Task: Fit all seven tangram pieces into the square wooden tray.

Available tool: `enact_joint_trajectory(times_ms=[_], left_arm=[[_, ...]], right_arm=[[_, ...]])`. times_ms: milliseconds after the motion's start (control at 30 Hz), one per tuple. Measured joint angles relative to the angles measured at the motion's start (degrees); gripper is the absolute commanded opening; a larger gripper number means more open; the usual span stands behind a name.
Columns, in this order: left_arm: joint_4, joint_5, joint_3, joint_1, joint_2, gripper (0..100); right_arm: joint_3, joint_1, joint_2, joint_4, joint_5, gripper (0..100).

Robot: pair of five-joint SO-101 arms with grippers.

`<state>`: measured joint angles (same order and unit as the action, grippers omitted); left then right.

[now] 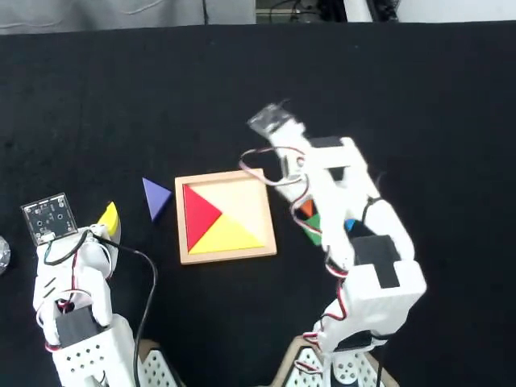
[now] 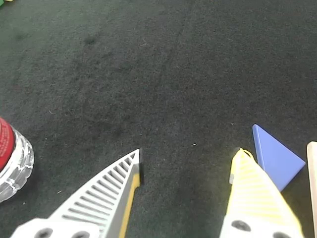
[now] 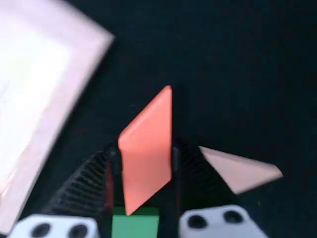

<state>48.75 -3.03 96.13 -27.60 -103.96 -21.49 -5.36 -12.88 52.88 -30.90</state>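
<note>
The square wooden tray (image 1: 267, 216) lies mid-table and holds a red triangle (image 1: 198, 211) and a yellow triangle (image 1: 226, 234). Its pale corner (image 3: 44, 99) appears in the right wrist view. My right gripper (image 3: 143, 151) is shut on an orange parallelogram (image 3: 148, 124), just right of the tray (image 1: 305, 210). A green piece (image 3: 133, 225) lies under it and a pink triangle (image 3: 240, 168) beside it. A blue-violet triangle (image 1: 155, 196) rests left of the tray. My left gripper (image 2: 189, 153) stands open over bare cloth, with that triangle (image 2: 275, 158) beside its yellow finger (image 2: 252, 193).
A clear jar with a red part (image 2: 10, 158) stands on the cloth at the table's left edge (image 1: 2, 254). A small blue piece (image 1: 351, 226) peeks from under the right arm. Black cloth covers the whole table, bare at the back.
</note>
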Motion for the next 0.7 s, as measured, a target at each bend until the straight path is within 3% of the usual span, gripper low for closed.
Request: enact_joint_trajectory(times_ms=[167,400,700], left_arm=[[0.00,0.00,0.00,0.00,0.00,29],[0.00,0.00,0.00,0.00,0.00,29],[0.00,0.00,0.00,0.00,0.00,29]], right_arm=[[2.46,4.04,0.00,-0.09,9.85,1.1],[1.49,4.57,2.02,-1.58,12.66,1.1],[-24.00,2.46,29.45,-18.55,11.69,1.1]])
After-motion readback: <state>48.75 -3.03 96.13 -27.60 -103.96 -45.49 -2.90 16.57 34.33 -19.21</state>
